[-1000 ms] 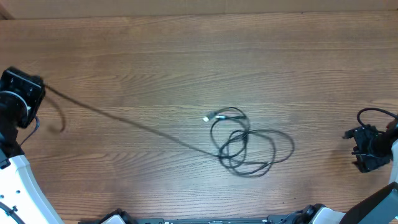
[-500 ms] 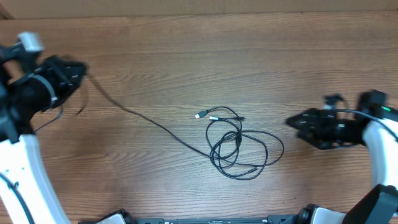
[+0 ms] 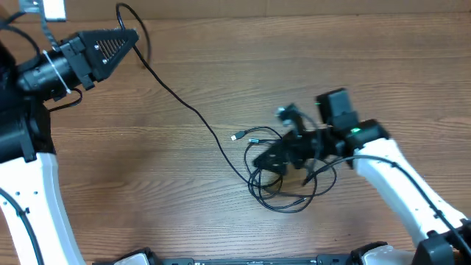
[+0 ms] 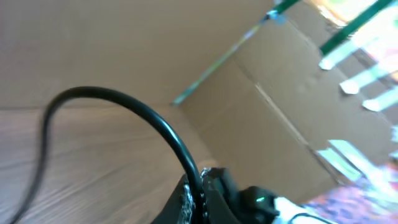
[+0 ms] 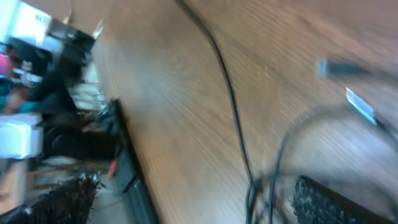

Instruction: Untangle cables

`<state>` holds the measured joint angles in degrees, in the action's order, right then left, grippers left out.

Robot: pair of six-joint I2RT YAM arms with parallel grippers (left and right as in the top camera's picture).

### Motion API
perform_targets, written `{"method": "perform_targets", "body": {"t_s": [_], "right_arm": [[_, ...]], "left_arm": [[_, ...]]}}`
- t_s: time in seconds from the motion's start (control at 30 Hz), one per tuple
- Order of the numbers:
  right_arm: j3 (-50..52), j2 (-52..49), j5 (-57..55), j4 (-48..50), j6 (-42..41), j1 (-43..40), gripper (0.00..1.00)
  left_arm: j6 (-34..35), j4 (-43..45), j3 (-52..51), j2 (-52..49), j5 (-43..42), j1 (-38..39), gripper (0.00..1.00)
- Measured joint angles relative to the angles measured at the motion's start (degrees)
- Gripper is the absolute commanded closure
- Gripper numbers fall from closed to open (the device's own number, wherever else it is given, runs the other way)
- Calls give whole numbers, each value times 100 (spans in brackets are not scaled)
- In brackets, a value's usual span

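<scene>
No text, label, brand or number is legible anywhere; motion blur smears both wrist views.

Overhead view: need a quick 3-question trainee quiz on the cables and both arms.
1. True or false: the left jaws are shut on a cable that runs down to the tangle.
2. Where are the right jaws? A: over the tangle. B: at the far edge of the table. C: beside the left jaws.
3. Fill in: the silver-tipped plug lies on the ___ arm's side of the tangle.

Key: 1 true; 2 A; 3 left.
</scene>
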<state>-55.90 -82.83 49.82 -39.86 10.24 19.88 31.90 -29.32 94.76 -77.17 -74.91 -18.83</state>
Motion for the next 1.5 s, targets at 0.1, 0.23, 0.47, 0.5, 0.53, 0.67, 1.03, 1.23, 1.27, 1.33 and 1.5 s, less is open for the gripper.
{"method": "perform_targets", "body": {"t_s": [0.1, 0.23, 0.47, 0.5, 0.53, 0.67, 1.03, 1.23, 1.27, 1.33, 1.5], "right_arm": [[0, 0, -673, 892, -485, 710, 0], [4, -2, -1591, 1980, -970, 1486, 0], [4, -190, -2293, 3182, -1257, 2374, 17], [4, -225, -2358, 3213, -1283, 2422, 25], [4, -282, -2509, 3235, -1283, 2472, 39], [4, -437, -3003, 3178, -1335, 2487, 96], [-9, -199, -3023, 3056, -2044, 1681, 96], [-605, 680, -2245, 3652, -2516, 643, 96], [-796, 831, -2055, 3842, -2581, 498, 96], [-1108, 1064, -1738, 4105, -2667, 363, 96], [-1519, 1488, -1250, 4140, -2653, 428, 96]], "left_arm": [[492, 343, 0, 168, -144, 0, 96], [970, 452, 0, 393, -243, 0, 96], [1318, 452, 0, 555, -343, 0, 96], [1360, 455, 0, 555, -372, 0, 96], [1386, 452, 0, 555, -389, 0, 96], [1488, 452, 0, 555, -459, 0, 96], [-267, -2006, 46, 560, -367, 0, 96], [-1565, -4166, 33, 553, 876, 0, 96], [-1718, -4325, 33, 553, 1021, 0, 96], [-1998, -4452, 33, 546, 1204, 11, 96], [-2404, -4489, 33, 527, 1528, 177, 95]]}}
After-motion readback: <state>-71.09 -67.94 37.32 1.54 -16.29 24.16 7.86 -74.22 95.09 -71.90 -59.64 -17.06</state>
